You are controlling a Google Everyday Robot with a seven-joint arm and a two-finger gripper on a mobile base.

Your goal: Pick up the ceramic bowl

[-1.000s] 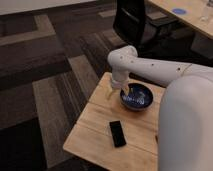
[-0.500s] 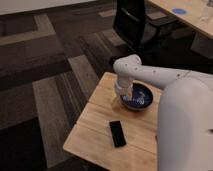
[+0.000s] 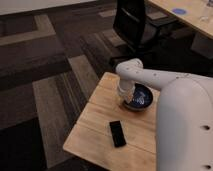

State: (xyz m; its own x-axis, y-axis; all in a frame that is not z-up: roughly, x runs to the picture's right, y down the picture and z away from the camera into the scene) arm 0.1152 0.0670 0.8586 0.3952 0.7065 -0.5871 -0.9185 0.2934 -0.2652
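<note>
The ceramic bowl (image 3: 142, 98), dark blue and glossy with whitish speckles inside, sits on the small wooden table (image 3: 95, 112) near its far right part. My white arm reaches in from the right, bends at a joint over the table and points down at the bowl's left rim. The gripper (image 3: 126, 98) is at that left rim, down at the bowl, and visible below the wrist. The bowl's left side is partly hidden behind my arm.
A flat black phone (image 3: 117, 133) lies on the table in front of the bowl. A black office chair (image 3: 135, 22) stands behind the table. A long wooden desk (image 3: 187, 15) runs along the far right. Striped carpet lies to the left.
The arm has dropped lower and shifted a little right, bringing the wrist and gripper down onto the bowl's left rim. The bowl and phone have not moved.
</note>
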